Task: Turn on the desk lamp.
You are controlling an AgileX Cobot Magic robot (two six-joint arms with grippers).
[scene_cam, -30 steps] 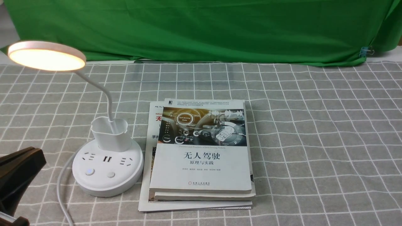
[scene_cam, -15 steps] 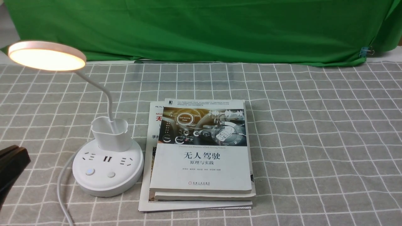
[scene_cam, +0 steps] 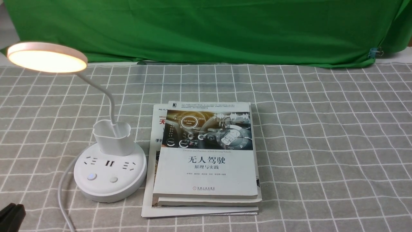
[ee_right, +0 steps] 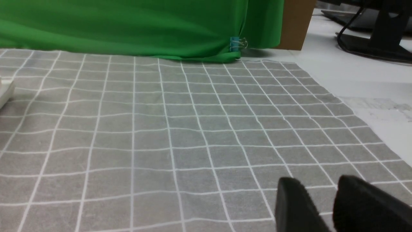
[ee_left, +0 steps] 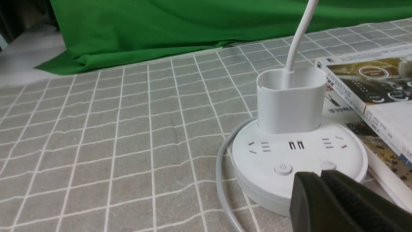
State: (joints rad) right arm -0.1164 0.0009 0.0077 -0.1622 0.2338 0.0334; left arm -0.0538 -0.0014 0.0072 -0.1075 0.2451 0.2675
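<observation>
Two thirds or so of the front view are filled by the grey cloth, which is crossed by a grid of white lines and rippled in places. Along its far edge a green curtain is hung, its hem held near the right end by a blue binder clip. In the right wrist view, a white surface, a brown panel and black stands are seen beyond.

On the cloth's left part the desk lamp is placed, lit warmly, its cord trailed beside the base. Just right of it, books are stacked. The left gripper is clenched, with nothing seen held; the right gripper is released, its fingers parted above the cloth.
</observation>
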